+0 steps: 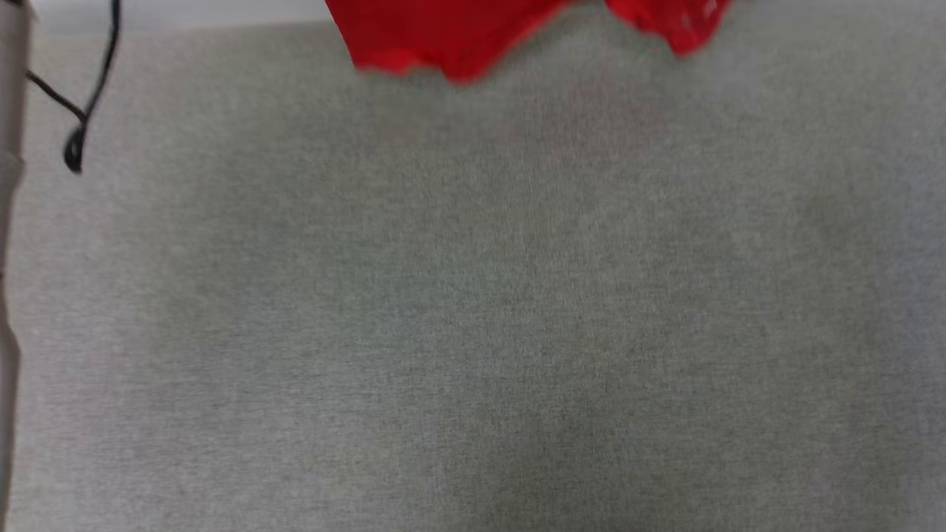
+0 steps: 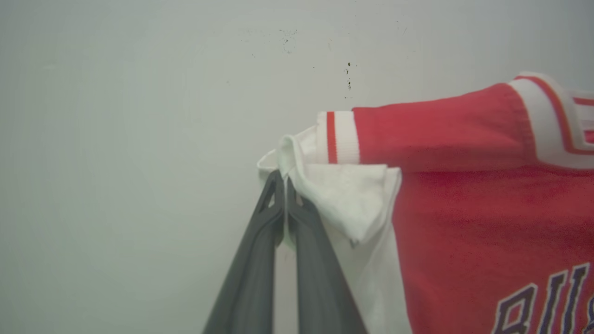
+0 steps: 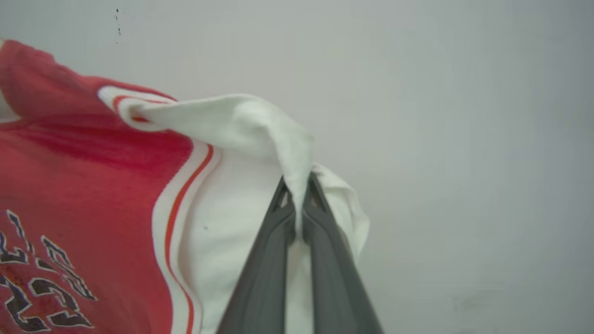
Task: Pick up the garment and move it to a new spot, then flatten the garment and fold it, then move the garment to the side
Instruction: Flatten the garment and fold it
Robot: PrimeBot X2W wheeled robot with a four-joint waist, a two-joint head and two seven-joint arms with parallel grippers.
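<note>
The garment is a red jersey T-shirt with white sleeves and striped trim. Its red hem (image 1: 451,37) hangs into the top of the head view, above the grey cloth surface (image 1: 473,310). In the left wrist view my left gripper (image 2: 285,183) is shut on a bunched white sleeve, with the red body and dark lettering (image 2: 487,241) spreading to the right. My right gripper (image 3: 300,183) pinches the other white sleeve, and the garment's red front (image 3: 88,195) with numbers hangs to its left. The shirt hangs stretched between both grippers in front of a pale wall.
A black cable (image 1: 89,96) dangles at the head view's upper left beside my pale left arm along the left edge. A light wall (image 2: 139,116) stands behind the held shirt.
</note>
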